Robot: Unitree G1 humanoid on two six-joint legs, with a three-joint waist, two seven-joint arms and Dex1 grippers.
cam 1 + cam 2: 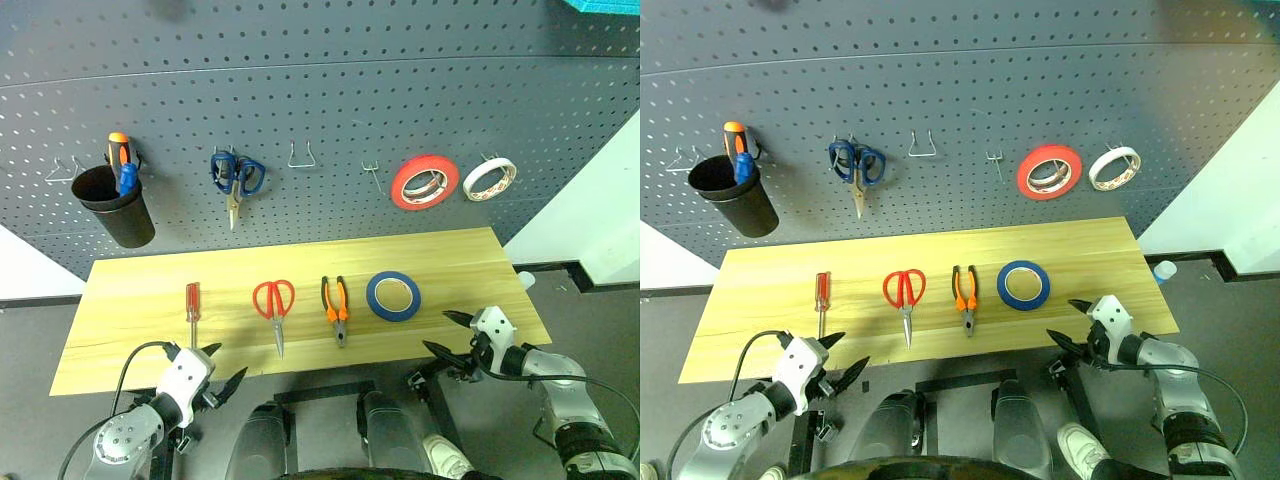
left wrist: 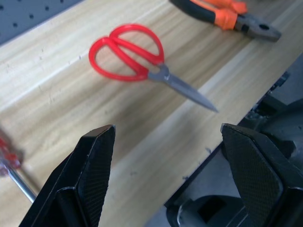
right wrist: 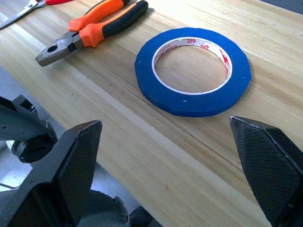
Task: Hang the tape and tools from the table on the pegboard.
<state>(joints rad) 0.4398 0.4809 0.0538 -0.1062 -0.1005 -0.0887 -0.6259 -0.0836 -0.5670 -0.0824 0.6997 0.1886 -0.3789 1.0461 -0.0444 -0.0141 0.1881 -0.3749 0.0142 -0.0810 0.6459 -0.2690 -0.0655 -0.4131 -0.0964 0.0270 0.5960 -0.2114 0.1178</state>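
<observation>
On the light wood table (image 1: 140, 285) lie, from left to right, a red-handled screwdriver (image 1: 192, 311), red-handled scissors (image 1: 275, 308), orange-and-black pliers (image 1: 335, 306) and a blue roll of tape (image 1: 393, 296). Behind them rises the dark grey pegboard (image 1: 320, 90) with wire hooks. My left gripper (image 1: 217, 366) hovers open at the table's front edge, just near of the screwdriver, and it holds nothing. At the front right corner my right gripper (image 1: 447, 334) is open too, with the blue tape (image 3: 192, 70) lying flat a short way beyond its fingertips.
On the pegboard hang a black cup (image 1: 113, 205) with an orange-handled screwdriver, blue-handled scissors (image 1: 236, 178), a red tape roll (image 1: 425, 182) and a white roll (image 1: 489, 179). Bare hooks (image 1: 303, 156) sit between the scissors and the red roll, and another hook (image 1: 62, 170) is left of the cup.
</observation>
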